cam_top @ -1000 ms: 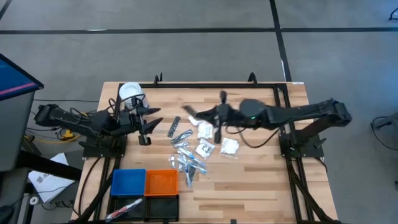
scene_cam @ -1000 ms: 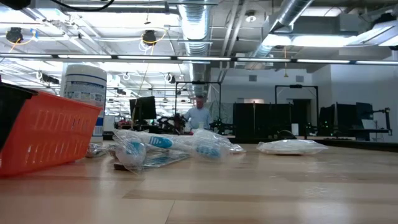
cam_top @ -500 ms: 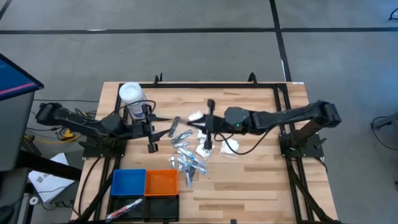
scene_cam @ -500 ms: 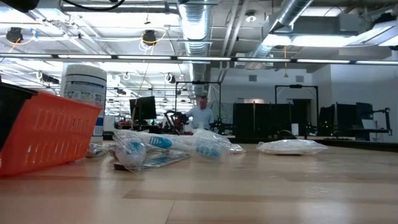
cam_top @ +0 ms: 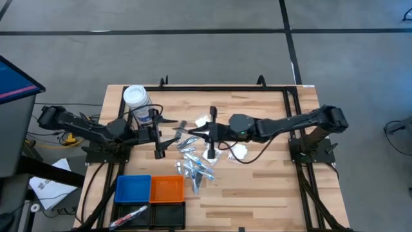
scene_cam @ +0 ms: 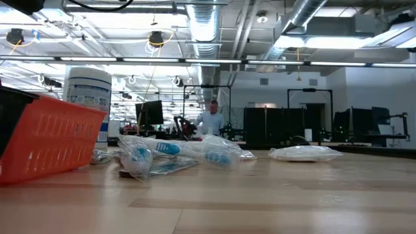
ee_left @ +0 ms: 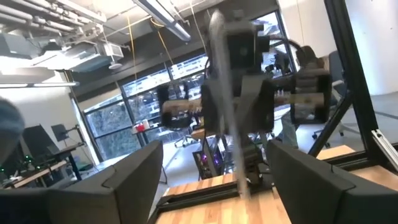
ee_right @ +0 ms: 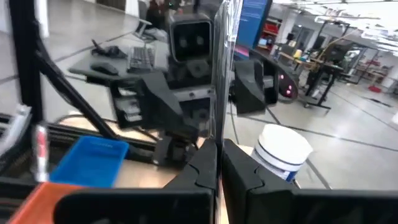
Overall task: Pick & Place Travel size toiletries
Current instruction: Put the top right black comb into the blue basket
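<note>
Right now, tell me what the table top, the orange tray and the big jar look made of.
Table top: pale wood, visible plank grain, satin finish.
Orange tray: likely moulded plastic, with a ribbed, slotted wall.
Jar: probably plastic, white body with a white lid and printed label.

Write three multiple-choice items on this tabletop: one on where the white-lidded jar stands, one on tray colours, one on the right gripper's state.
1. Where does the jar stand?
A. by the table's far edge, near the left arm
B. inside the orange tray
C. beside the right arm's base

2. Which tray sits between the blue tray and the table's middle?
A. green
B. orange
C. white

3. How are the right gripper's fingers?
A. spread wide
B. shut together
C. out of view

Answers: 1 A, the high view shows it at the far left. 2 B, the orange tray adjoins the blue one. 3 B, the right wrist view shows them pressed together.
</note>
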